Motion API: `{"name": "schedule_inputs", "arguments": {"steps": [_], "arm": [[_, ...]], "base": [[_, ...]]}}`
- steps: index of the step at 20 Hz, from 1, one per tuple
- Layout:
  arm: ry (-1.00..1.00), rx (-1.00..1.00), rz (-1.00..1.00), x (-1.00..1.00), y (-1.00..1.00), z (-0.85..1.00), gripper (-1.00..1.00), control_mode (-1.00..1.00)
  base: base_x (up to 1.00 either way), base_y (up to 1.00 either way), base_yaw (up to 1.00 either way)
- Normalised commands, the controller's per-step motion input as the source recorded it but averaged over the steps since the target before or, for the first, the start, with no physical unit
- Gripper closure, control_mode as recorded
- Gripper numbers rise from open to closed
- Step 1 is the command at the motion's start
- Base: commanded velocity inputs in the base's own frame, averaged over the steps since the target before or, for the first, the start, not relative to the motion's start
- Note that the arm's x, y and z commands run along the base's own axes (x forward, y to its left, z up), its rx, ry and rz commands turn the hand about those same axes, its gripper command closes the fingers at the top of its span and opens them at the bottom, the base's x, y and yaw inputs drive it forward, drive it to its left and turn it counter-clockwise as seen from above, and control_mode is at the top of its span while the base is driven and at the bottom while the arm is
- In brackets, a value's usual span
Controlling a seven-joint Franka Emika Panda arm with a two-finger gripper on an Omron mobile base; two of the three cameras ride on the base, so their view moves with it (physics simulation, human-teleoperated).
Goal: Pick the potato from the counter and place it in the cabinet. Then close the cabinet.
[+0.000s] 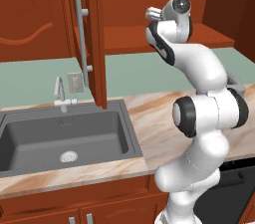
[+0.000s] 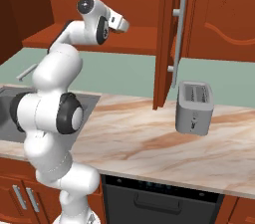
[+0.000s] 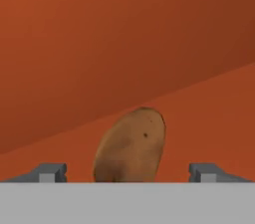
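In the hand view the brown potato (image 3: 132, 146) stands on end on the reddish-brown shelf floor of the cabinet (image 3: 199, 118), leaning slightly right. My gripper (image 3: 129, 174) is open: its two grey fingertips (image 3: 50, 173) sit wide apart, each well clear of the potato's sides. From the base views my arm reaches up into the open cabinet (image 1: 134, 39) (image 2: 139, 34) above the counter (image 1: 154, 118) (image 2: 149, 138). The cabinet door (image 1: 97, 44) (image 2: 167, 39) stands swung out toward me, showing its long silver handle (image 1: 78, 34) (image 2: 179, 34).
A dark grey sink (image 1: 64, 138) with a faucet (image 1: 60, 93) is set into the counter at left. A silver toaster (image 2: 194, 107) stands on the counter below the open door. A black dishwasher front (image 2: 159, 198) lies under the counter edge.
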Motion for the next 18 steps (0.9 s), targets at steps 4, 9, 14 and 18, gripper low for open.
{"name": "schedule_inputs", "arguments": {"steps": [4, 9, 14, 18], "arm": [[-0.04, 0.0, 0.0, -0.97, -0.09, 0.0, -1.0, -1.0], [0.07, 0.0, 0.0, -1.0, -0.27, 0.02, -1.0, -1.0], [0.16, 0.0, -0.01, -1.0, -0.32, 0.31, -1.0, -1.0], [0.17, 0.0, 0.0, -1.0, -0.2, 0.24, -1.0, -1.0]], "base": [[0.0, 0.0, 0.0], [0.0, 0.0, 0.0], [0.0, 0.0, 0.0], [0.0, 0.0, 0.0]]}}
